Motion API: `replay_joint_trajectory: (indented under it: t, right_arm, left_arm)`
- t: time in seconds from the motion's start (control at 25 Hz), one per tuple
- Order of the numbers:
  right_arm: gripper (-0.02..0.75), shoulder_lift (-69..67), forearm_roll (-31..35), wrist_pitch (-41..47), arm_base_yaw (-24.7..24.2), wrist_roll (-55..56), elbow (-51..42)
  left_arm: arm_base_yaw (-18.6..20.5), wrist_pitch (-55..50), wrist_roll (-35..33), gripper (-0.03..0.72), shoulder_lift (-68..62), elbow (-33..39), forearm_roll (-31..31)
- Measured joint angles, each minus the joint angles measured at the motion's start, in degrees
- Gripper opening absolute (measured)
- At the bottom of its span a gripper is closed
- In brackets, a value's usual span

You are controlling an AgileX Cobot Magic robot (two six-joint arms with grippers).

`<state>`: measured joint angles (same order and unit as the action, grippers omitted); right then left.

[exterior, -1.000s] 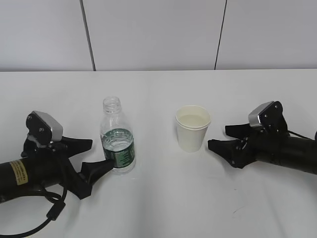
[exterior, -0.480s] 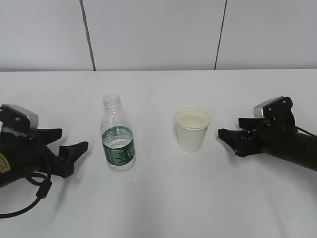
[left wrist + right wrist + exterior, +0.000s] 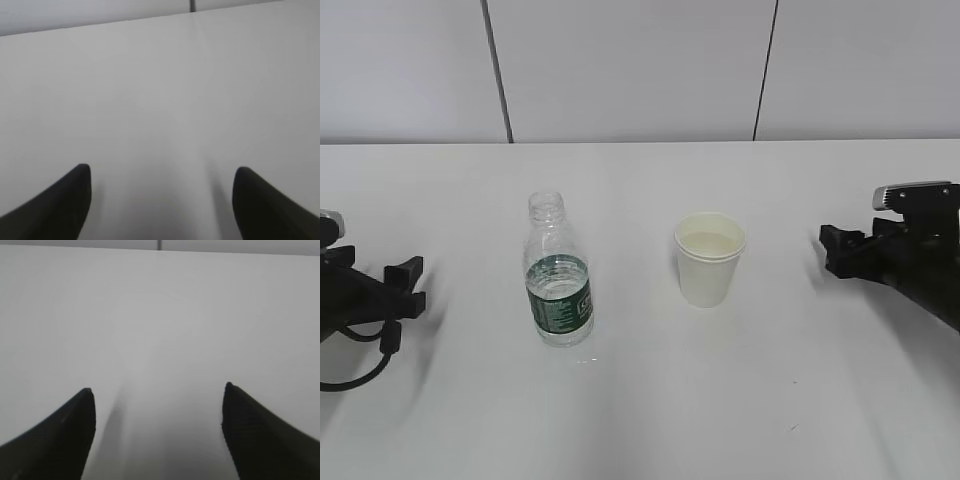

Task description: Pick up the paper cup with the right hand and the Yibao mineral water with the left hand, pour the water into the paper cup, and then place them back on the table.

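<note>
Left hand at far left edge, jaws apart, empty. Yibao mineral water upright on the table, left of centre (uncapped). Paper cup upright beside it, apart. Right hand far right, jaws spread, empty.

1. Bright, even, diffuse light across the white tabletop; no glare.
2. Soft faint shadows only, beside each arm at the tabletop's left and right edges.
3. Wrist views hazy: dark tool fingers blurred at the bottom corners, pale shadow streaks between them.
</note>
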<state>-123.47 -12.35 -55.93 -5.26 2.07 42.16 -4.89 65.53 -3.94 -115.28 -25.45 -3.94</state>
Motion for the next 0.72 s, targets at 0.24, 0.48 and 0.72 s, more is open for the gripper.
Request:
replay_joint_trajectory:
  t: [0.24,0.48,0.72]
  right_arm:
    - [0.608,0.0,9.0,0.2,0.0,-2.1,-0.1]
    - [0.606,1.5,10.8,5.6,0.0,-2.1,-0.2]
    - [0.602,10.3,12.3,18.5,-0.3,-2.1,-0.2]
  left_arm:
    - [0.0,0.0,-2.9,0.532,0.0,0.0,7.6]
    - [0.0,-1.9,-3.5,0.532,0.2,-0.4,10.7]
    - [0.4,-28.3,-3.5,0.509,6.8,-7.6,12.9]
